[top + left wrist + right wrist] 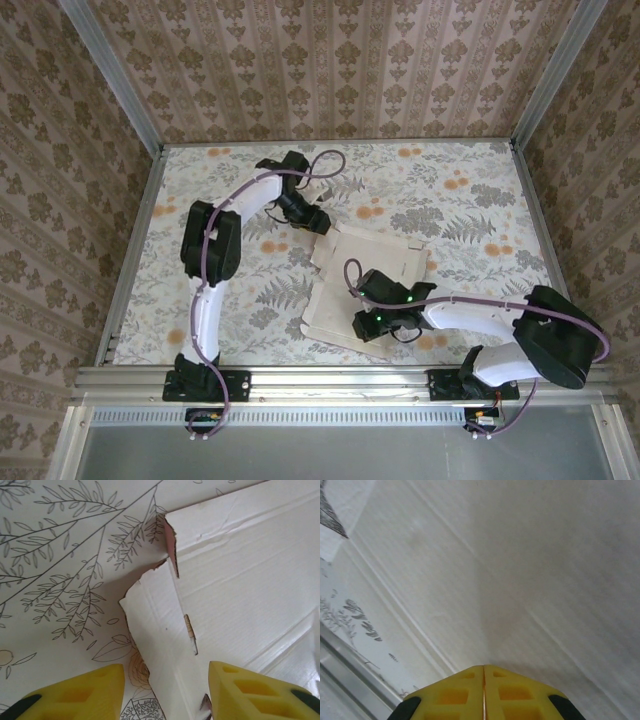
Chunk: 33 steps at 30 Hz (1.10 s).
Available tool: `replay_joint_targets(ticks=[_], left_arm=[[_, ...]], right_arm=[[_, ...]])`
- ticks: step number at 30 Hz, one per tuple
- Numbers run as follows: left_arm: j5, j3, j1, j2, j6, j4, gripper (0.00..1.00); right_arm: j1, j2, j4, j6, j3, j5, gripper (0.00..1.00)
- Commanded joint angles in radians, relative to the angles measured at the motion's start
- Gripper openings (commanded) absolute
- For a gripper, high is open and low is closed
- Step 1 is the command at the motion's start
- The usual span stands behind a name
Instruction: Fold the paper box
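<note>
- Right gripper (483,669), at the paper box (338,290)'s near edge: fingers together; from above, their tips are hidden.
- The box lies pale face up on the counter (470,200).
- Left gripper (166,672), at its far-left corner: fingers apart astride a tab (157,630).

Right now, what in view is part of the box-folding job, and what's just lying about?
Job:
- paper box, spread out, pale face up
- left claw, open at a notched corner of the sheet
- right claw, shut, over the sheet

Just there:
- floral table cover
- metal rail at the near edge
- patterned walls
</note>
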Motion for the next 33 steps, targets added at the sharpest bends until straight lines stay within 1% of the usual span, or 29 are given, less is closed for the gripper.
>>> replay_joint_targets(ticks=[1,3,12,16,19,20,24,25,26,27,29,31,32,33], left_arm=[[0.06,0.061,0.014,0.043,0.045,-0.11,0.43],[0.061,0.085,0.014,0.062,0.049,-0.134,0.4],[0.067,0.145,0.015,0.11,0.047,-0.17,0.4],[0.083,0.17,0.015,0.13,0.053,-0.188,0.31],[0.086,0.188,0.015,0.142,0.058,-0.202,0.22],[0.086,0.189,0.014,0.143,0.06,-0.205,0.2],[0.086,0.188,0.015,0.141,0.059,-0.202,0.19],[0.087,0.184,0.014,0.14,0.061,-0.198,0.18],[0.087,0.178,0.014,0.135,0.063,-0.191,0.14],[0.087,0.168,0.015,0.129,0.066,-0.179,0.1],[0.087,0.131,0.014,0.109,0.065,-0.138,0.07],[0.087,0.082,0.011,0.08,0.05,-0.08,0.0],[0.087,0.052,0.011,0.059,0.037,-0.044,0.0],[0.118,0.018,0.011,0.032,0.026,-0.004,0.0]], right_arm=[[0.02,0.034,0.032,0.026,-0.012,0.045,0.09],[0.03,0.066,0.03,0.031,-0.01,0.058,0.09],[0.05,0.108,0.021,0.039,0.001,0.089,0.07],[0.053,0.113,0.016,0.039,0.001,0.1,0.06],[0.053,0.113,0.015,0.039,0.001,0.107,0.06],[0.054,0.112,0.013,0.039,0.002,0.111,0.06],[0.055,0.103,0.009,0.041,0.001,0.122,0.05],[0.055,0.099,0.008,0.042,0.001,0.125,0.05],[0.055,0.097,0.008,0.044,0.002,0.131,0.05],[0.055,0.095,0.012,0.048,-0.001,0.136,0.05],[0.055,0.098,0.014,0.061,0.003,0.147,0.04],[0.055,0.095,-0.001,0.068,0.018,0.162,0.04],[0.056,0.091,0.001,0.072,0.02,0.174,0.04],[0.055,0.089,0.006,0.077,0.017,0.189,0.04]])
